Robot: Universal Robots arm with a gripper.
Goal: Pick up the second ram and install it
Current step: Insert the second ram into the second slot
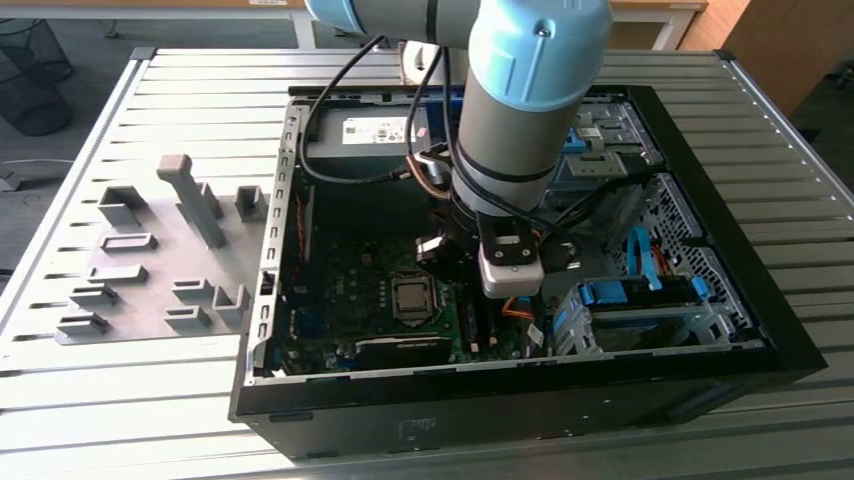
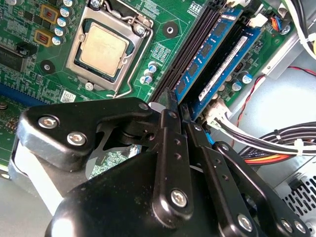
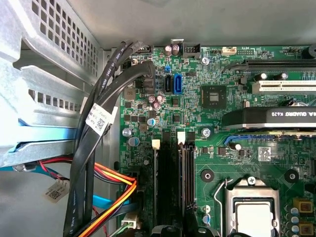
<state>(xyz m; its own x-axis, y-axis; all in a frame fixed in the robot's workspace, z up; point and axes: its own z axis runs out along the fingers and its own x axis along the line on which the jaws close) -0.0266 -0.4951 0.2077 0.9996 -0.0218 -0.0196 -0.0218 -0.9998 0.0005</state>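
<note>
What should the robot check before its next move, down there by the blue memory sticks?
1. Gripper is at the memory slots: ok.
2. Second ram, the blue stick running up to the gripper, stands in line with its slot: ok.
3. Other blue stick stands upright beside it in its own slot: ok.
4. Second ram pushed all the way down: cannot tell.
5. Cables lie off to the side of the slots: ok.

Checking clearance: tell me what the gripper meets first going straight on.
Probably the near end of the blue memory module seated in its slot, right ahead of the gripper; depth is unclear, they may already touch.
</note>
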